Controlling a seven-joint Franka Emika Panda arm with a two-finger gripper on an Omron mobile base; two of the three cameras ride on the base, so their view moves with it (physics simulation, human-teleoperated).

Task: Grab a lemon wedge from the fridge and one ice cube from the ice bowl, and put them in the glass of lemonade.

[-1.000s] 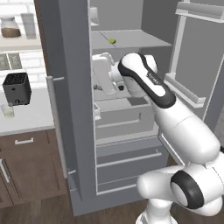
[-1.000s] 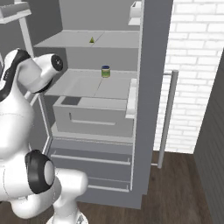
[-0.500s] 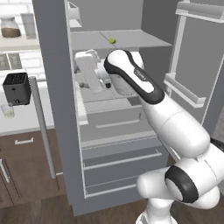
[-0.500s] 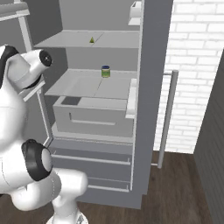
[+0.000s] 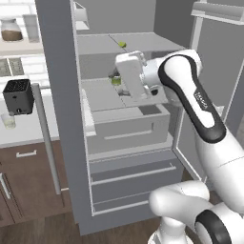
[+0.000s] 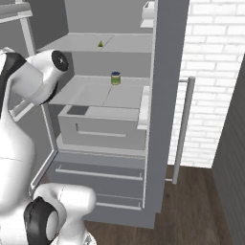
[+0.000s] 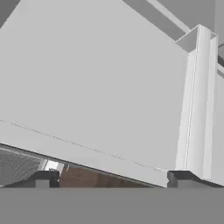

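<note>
**A:** Where does your claw (image 7: 109, 177) stand?

**Me:** Released, jaws spread wide, nothing between them. My hand sits in front of the open fridge (image 5: 57, 95), level with the middle shelf (image 6: 103, 95), and my hand camera faces a blank grey panel

**A:** And the lemon wedge?

**Me:** The lemon wedge (image 5: 122, 44) lies on the upper shelf (image 6: 119, 44), towards the front, above my hand. The small green jar (image 6: 115, 78) on the middle shelf is not my target

**A:** How do you take it well?

**Me:** I judge I should lift the hand, turn the claw towards the wedge, centre both tips on it, then close gently; it looks tiny and could slip away

**A:** How does it look?

**Me:** A tiny yellow-green wedge, pointed on top, standing alone on pale grey
</note>
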